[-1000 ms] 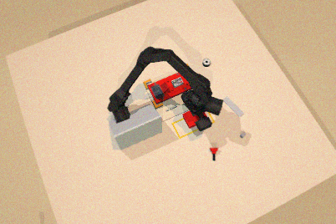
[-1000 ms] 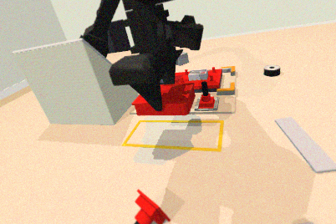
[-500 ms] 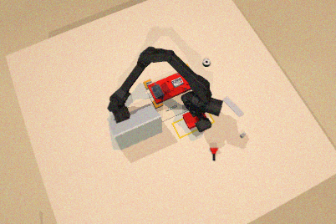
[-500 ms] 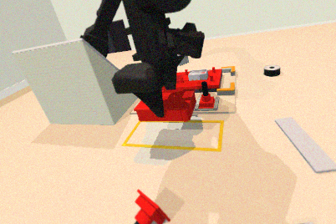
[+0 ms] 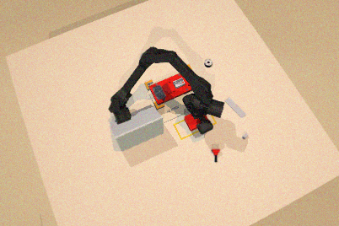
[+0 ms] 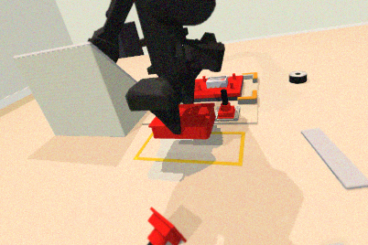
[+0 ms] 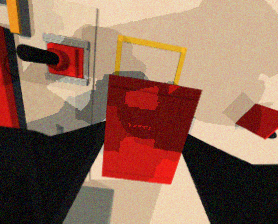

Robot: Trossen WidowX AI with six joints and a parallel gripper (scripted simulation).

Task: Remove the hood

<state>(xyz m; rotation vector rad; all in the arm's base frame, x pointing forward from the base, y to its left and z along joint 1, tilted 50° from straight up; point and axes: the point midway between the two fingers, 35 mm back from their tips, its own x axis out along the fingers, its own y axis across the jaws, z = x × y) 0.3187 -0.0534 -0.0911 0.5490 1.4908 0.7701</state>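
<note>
My gripper (image 5: 199, 122) (image 6: 183, 124) (image 7: 144, 131) is shut on the red hood (image 5: 193, 121) (image 6: 194, 122) (image 7: 147, 127). It holds the hood a little above the table, over the back part of the yellow marked rectangle (image 5: 178, 131) (image 6: 192, 162) (image 7: 150, 44). The hood's shadow falls inside the rectangle. The red toy car (image 5: 170, 85) (image 6: 215, 84) (image 7: 6, 85) stands behind it on its base, hood off. In the wrist view the black fingers flank the hood on both sides.
A grey box (image 5: 139, 129) (image 6: 69, 92) carries the arm's base at the left. A red block with a black peg (image 6: 225, 111) (image 7: 65, 60) sits by the car. A red part (image 5: 216, 152) (image 6: 162, 229) (image 7: 260, 120), a grey strip (image 5: 235, 107) (image 6: 334, 156) and a black ring (image 5: 208, 62) (image 6: 298, 77) lie around.
</note>
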